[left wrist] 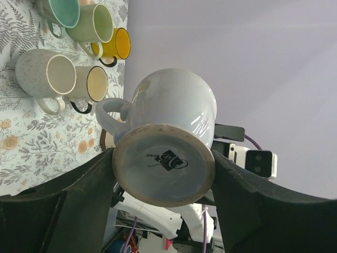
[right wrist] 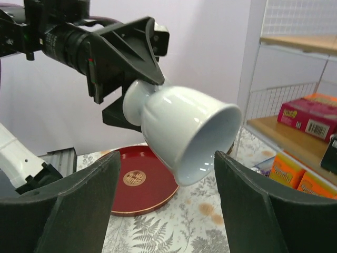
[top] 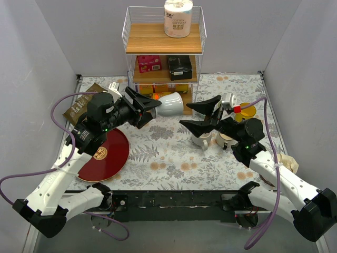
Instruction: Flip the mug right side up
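The white mug [top: 171, 104] hangs on its side above the table, its mouth toward the right arm. My left gripper [top: 155, 108] is shut on its foot. In the left wrist view the mug's stamped underside [left wrist: 163, 166] sits clamped between both fingers, with the handle [left wrist: 108, 113] sticking out to the left. My right gripper [top: 184, 115] stands open just right of the mug's mouth, touching nothing. In the right wrist view the mug [right wrist: 184, 132] tilts mouth-down toward the camera, above and beyond the open gripper's [right wrist: 167, 158] two fingers.
A wire shelf rack [top: 163, 47] with boxes and a paper roll [top: 178, 18] stands at the back. A red plate [top: 108, 153] lies under the left arm. Several upright mugs [top: 210, 138] stand under the right gripper, a yellow one [top: 246, 110] behind. A brown packet [top: 79, 103] lies far left.
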`<control>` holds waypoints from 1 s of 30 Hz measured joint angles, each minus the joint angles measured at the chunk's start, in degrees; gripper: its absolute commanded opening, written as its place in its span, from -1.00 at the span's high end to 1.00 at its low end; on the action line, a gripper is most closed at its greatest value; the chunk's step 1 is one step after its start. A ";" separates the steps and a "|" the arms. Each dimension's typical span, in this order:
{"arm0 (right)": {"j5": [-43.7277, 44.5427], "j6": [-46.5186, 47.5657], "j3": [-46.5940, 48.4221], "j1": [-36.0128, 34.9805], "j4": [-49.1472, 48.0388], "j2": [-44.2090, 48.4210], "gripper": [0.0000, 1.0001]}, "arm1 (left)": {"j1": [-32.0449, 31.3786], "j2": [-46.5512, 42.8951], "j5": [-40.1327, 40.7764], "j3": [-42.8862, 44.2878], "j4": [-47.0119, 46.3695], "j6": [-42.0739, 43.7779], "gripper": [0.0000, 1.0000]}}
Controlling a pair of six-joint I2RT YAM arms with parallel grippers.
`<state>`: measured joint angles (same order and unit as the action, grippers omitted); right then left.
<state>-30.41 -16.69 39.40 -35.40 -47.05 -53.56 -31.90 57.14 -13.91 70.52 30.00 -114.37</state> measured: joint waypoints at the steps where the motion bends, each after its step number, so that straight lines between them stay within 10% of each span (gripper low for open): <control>1: 0.26 -0.55 0.00 0.00 1.18 -0.33 -0.57 | 0.00 0.04 -0.20 0.00 -0.20 0.00 1.00; 15: -2.47 -8.04 0.66 0.02 -2.08 -6.73 -0.04 | 0.00 0.96 -3.61 -0.66 -3.50 0.00 1.00; 23: -6.64 -12.11 1.38 -0.17 -7.02 -9.11 0.97 | 0.20 1.95 -4.92 -2.75 -7.87 -0.39 1.00; 25: -7.82 -10.91 1.77 -0.55 -6.99 -9.01 0.97 | 0.31 2.05 -5.03 -3.54 -8.57 -1.36 1.00; 30: -8.07 -9.09 1.75 -0.24 -3.32 -7.93 0.97 | 0.31 1.79 -5.16 -6.82 -12.26 -2.93 0.41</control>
<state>-38.48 -25.78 41.15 -35.64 -50.37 -61.49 -31.59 58.94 -19.07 63.70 17.74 -117.30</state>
